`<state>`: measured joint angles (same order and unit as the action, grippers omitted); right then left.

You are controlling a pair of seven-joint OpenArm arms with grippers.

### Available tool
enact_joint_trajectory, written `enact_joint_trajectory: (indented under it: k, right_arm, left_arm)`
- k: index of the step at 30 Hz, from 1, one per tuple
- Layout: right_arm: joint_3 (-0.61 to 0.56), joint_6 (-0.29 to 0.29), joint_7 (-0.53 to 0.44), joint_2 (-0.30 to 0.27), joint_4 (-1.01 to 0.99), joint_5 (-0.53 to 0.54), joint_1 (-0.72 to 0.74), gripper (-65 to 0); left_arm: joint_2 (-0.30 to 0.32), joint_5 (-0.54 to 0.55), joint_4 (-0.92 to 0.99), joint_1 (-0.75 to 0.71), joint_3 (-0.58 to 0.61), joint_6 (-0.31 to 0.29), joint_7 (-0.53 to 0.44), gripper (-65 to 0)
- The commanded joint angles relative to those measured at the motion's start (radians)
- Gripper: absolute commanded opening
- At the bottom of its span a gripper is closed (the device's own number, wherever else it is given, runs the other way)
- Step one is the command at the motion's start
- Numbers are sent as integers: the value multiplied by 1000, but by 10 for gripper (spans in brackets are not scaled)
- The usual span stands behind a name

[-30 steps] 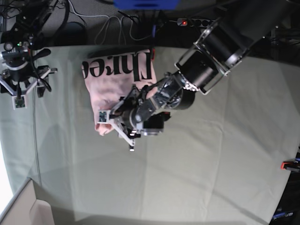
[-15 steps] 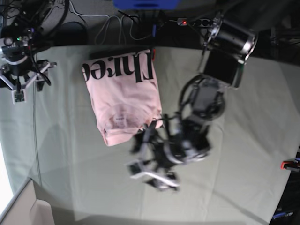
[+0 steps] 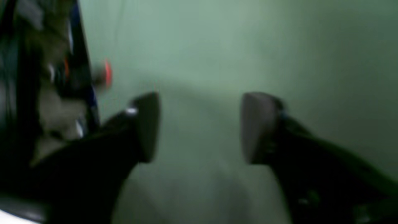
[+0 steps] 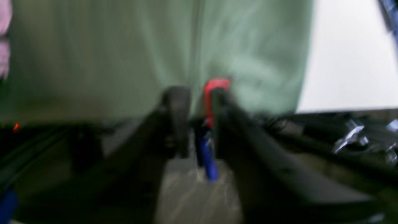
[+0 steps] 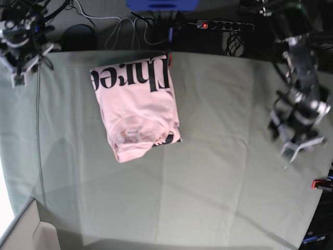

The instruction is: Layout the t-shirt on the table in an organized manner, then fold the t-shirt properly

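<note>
The pale pink t-shirt (image 5: pixel 138 107) lies folded into a compact rectangle at the back left of the grey-green table (image 5: pixel 208 182), black lettering along its far edge. No gripper touches it. My left gripper (image 5: pixel 291 143) hovers by the table's right edge; in the blurred left wrist view the left gripper (image 3: pixel 199 124) is open over bare cloth, nothing between its fingers. My right gripper (image 5: pixel 20 67) sits at the far left corner. In the right wrist view the right gripper (image 4: pixel 199 109) has its jaws almost together, holding nothing, and a sliver of the t-shirt (image 4: pixel 4 40) shows at the left edge.
A red clamp (image 5: pixel 321 183) grips the table's right edge, and another red clamp (image 4: pixel 216 85) shows beyond my right fingertips. A power strip (image 5: pixel 223 24) and cables lie behind the table. A cardboard box (image 5: pixel 26 229) stands at the front left corner.
My left arm has let go of the shirt's front edge and swung away to the table's right side. My right arm has drawn back toward the far corner and its jaws have come together.
</note>
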<state>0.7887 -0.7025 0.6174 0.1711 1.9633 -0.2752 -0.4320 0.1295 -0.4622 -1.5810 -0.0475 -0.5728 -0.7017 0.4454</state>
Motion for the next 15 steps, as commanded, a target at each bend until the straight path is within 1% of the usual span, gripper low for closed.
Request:
enact_joint_trajectory:
  k: [1,2,4,5,7,10,12,15]
  right_arm:
    - [16,4,-14,-14,12,-3,-20,-634]
    - [21,4,-14,-14,11,-3,-38,-650]
    - [18,4,-12,-14,0,-2,-80,-650]
    - [15,4,-12,-14,-11,0,-100,-650]
    - [11,4,-12,-14,-51,21,-126,-650]
    - [-22,4,-21,-14,-184,72,-156,-650]
    - [-50,4,-21,-14,-301,83,-159,-650]
    - [-81,4,-23,-23,-460,86,-144,-650]
  left_arm:
    - [11,15,-22,-21,-42,4,-21,-377]
    - [11,15,-22,-53,-79,4,-21,-414]
    - [8,15,-22,-121,-148,4,-21,-482]
    - [8,15,-22,-150,-172,4,-21,-502]
    - [8,15,-11,-216,-220,4,-21,-511]
    - [8,16,27,-322,-270,4,-21,-511]
    - [8,16,81,-384,-278,4,-24,-511]
    - [9,16,201,-423,-278,4,-29,-511]
